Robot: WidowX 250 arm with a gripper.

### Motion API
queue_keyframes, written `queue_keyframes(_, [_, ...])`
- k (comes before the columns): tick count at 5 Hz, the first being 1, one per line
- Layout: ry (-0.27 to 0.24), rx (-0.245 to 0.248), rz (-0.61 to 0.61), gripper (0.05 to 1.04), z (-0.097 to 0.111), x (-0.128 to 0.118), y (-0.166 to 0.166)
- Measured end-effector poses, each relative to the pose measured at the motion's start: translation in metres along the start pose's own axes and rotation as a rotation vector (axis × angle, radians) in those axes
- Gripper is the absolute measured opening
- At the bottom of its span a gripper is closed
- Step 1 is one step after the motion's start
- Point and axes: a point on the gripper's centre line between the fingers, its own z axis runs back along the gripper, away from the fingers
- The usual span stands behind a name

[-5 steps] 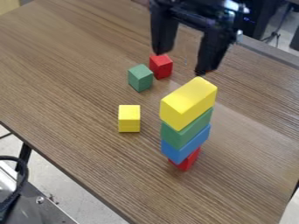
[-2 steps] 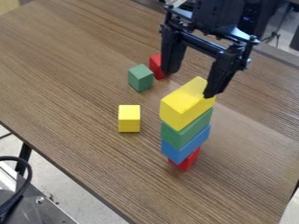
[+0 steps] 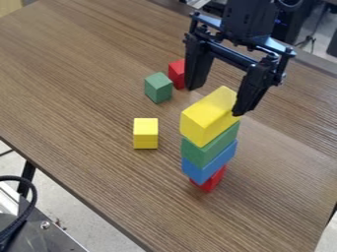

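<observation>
Curving along the lower left edge, a black cable point(image 3: 28, 199) passes over a metal frame point(image 3: 56, 236); to its right the brown wooden table point(image 3: 79, 64) runs slantwise across the view, with a dark table leg point(image 3: 27, 173) under its near left edge; on the tabletop, left of the middle, a small yellow cube point(image 3: 145, 127) sits by itself, flat on the wood; farther back and slightly to the right stands a small green cube point(image 3: 158, 89), one upright edge turned toward the camera; just beside it, behind and to the right, is a small red cube point(image 3: 176, 73), its right side partly hidden by the left-hand finger of the black gripper point(image 3: 215, 102); the gripper hangs from the top edge with its fingers spread wide apart, released and grasping nothing; below it, right of the middle, rises an upright stack of four blocks; at the top lies a yellow block point(image 3: 209, 117), over a green block point(image 3: 212, 146), then a blue block point(image 3: 209, 163), with a red block point(image 3: 213, 181) at the bottom; the gripper's right-hand fingertip overlaps the back right end of the top yellow block, though whether they touch I cannot tell; dark equipment point(image 3: 287, 30) stands behind the table at the upper right.
</observation>
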Motion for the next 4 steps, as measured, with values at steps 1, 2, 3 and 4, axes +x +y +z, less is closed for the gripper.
queue_keyframes(1, [0.01,-0.002,0.005,0.999,-0.0022,0.0003,-0.0007])
queue_keyframes(2, [0.022,-0.003,0.021,0.999,-0.0036,-0.0001,-0.0011])
queue_keyframes(3, [0.026,-0.007,0.029,0.963,-0.0039,-0.0003,-0.0018])
queue_keyframes(4, [0.037,-0.013,0.032,0.681,-0.0072,-0.0011,-0.0026])
